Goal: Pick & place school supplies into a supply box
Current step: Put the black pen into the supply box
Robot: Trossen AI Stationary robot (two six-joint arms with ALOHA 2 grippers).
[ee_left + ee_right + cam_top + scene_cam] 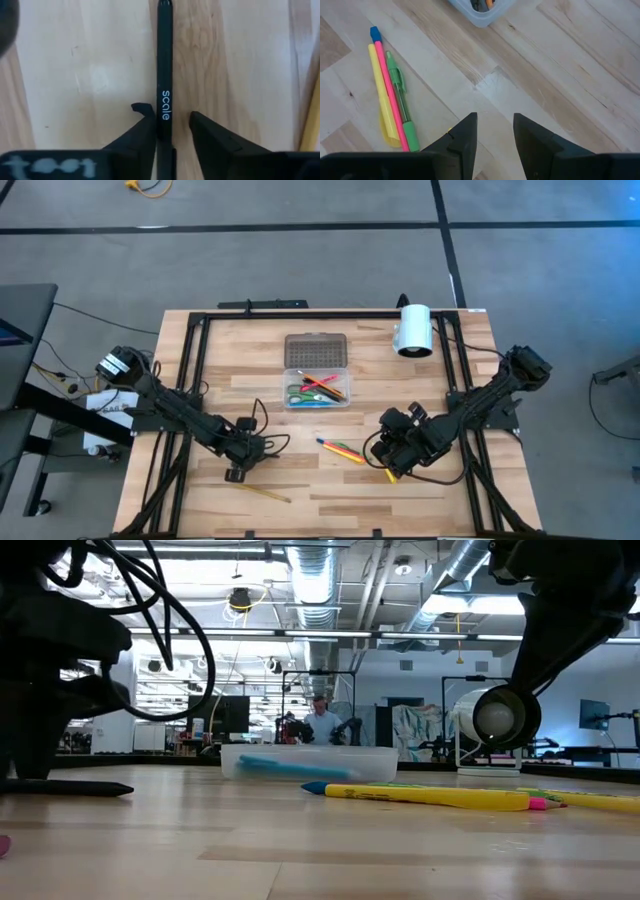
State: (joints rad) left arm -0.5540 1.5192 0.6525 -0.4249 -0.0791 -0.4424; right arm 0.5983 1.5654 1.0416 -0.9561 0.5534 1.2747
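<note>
Left wrist view: I see the slim black marker [164, 65] lying flat on the wooden worktop [80, 65] between my left gripper's [170, 122] parted fingers, about seven o'clock from the clear plastic box [316, 389]. My right gripper [495, 130] hovers open, empty.

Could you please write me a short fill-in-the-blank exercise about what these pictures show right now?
1. The left hand straddles a ____ marker lying on the table.
2. The scissors lie inside the clear ____.
3. The lid lies ____ the box, on its far side.
4. The green pen lies beside a yellow one and a ____ one.

Missing words: black; box; beside; pink
</note>
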